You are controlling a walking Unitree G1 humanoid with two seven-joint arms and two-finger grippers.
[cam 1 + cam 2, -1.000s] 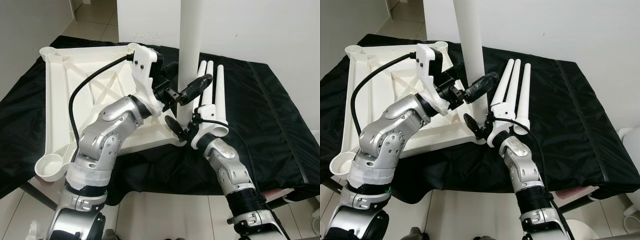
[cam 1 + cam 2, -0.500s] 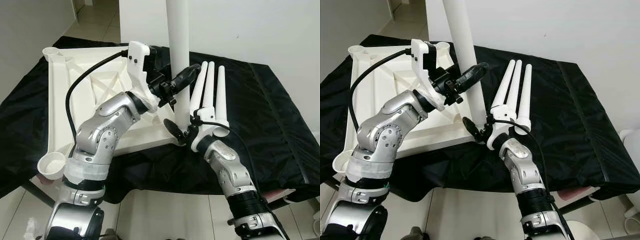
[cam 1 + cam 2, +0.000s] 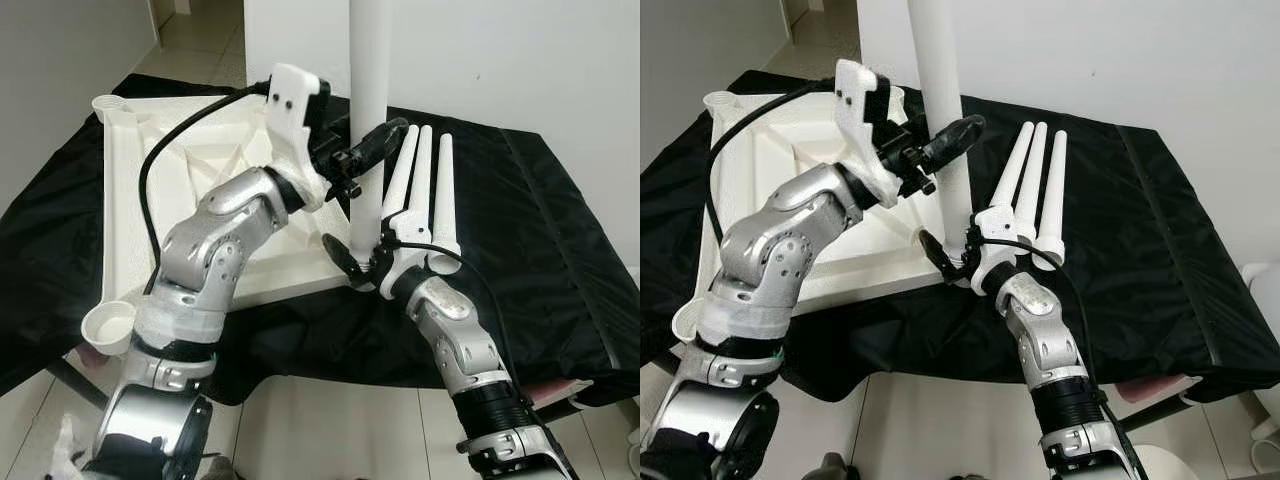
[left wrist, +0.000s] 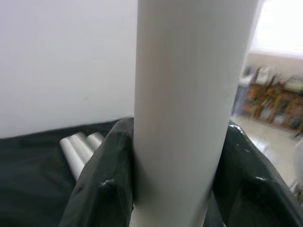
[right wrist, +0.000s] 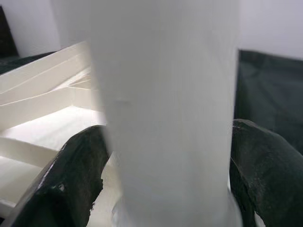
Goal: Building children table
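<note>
A home, it seems: a tiled floor (image 3: pixel 190 35) runs off at 11 o'clock past plain white walls (image 3: pixel 520 60); a black cloth (image 3: pixel 560 230) covers the work surface, and blurred, possibly shelves (image 4: pixel 279 101) show at 3 o'clock.

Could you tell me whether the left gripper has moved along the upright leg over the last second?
Hardly. The left gripper is still high on the leg, away from the tabletop and the right gripper at the base.

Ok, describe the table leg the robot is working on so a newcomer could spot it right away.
On the black cloth lies an upturned white tabletop. At its near right corner a white leg stands upright, gripped by both grippers. The three spare legs beside it lie flat.
</note>
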